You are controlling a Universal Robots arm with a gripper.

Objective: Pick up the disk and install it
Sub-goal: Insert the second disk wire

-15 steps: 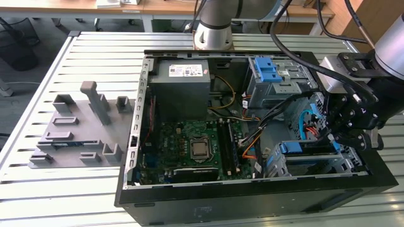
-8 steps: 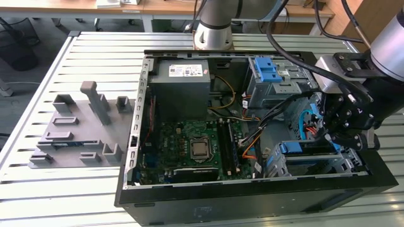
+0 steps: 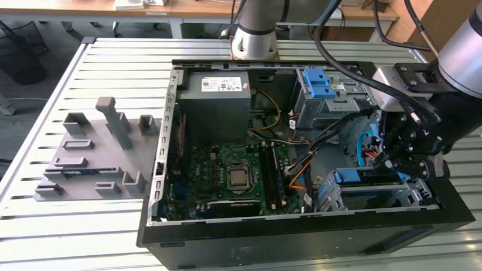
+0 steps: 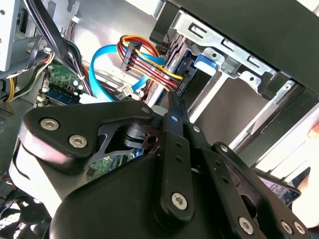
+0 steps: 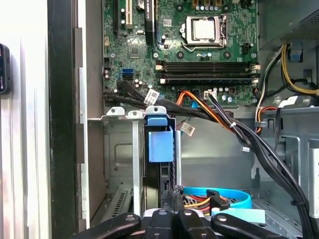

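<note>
We see the gripper (image 3: 403, 161) down inside the open computer case (image 3: 301, 240), at the drive cage (image 3: 376, 195) on the exterior view's right. The disk (image 5: 159, 164) sits upright in that cage, its blue bracket showing in the first wrist view. The jaws press close together at its rear edge; whether they grip it, we cannot tell

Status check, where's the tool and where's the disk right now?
Tool down inside the computer case, at the lower drive cage. Disk seated edge-on in that cage, blue bracket showing. Cable bundle runs close alongside.
</note>
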